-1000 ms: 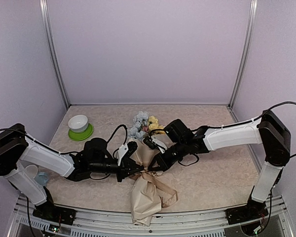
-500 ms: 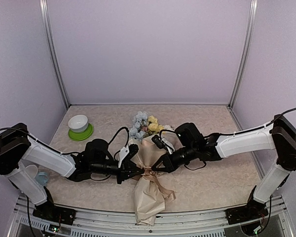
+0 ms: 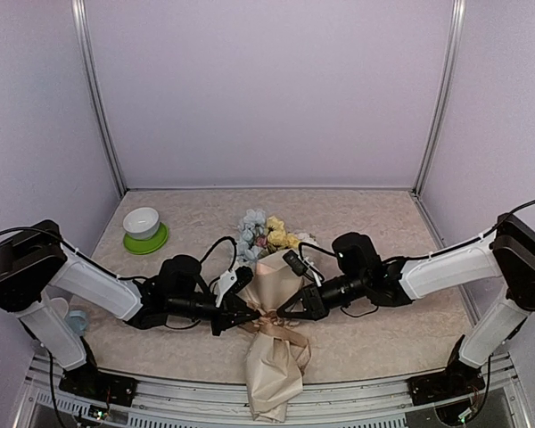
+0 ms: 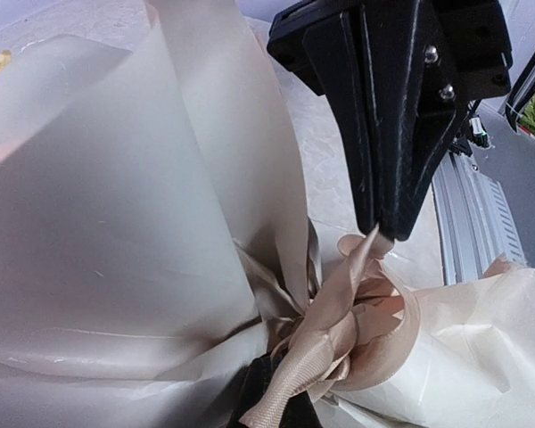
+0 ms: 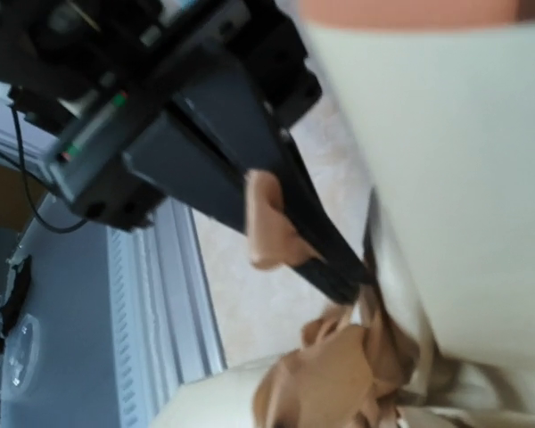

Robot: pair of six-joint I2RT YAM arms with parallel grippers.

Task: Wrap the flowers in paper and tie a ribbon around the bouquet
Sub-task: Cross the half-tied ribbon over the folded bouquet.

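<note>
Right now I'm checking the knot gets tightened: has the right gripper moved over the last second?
Yes. Seen from above, the right gripper, shut on the ribbon, has drawn rightward and slightly toward the near edge, away from the green saucer.

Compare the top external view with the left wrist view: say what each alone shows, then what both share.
Only the top external view shows the flowers' blue blooms above the cone, and the white bowl on its green plate. Only the left wrist view shows, close up, the left gripper shut on a strand of the ribbon. Both show the beige paper cinched by the ribbon's knot.
</note>
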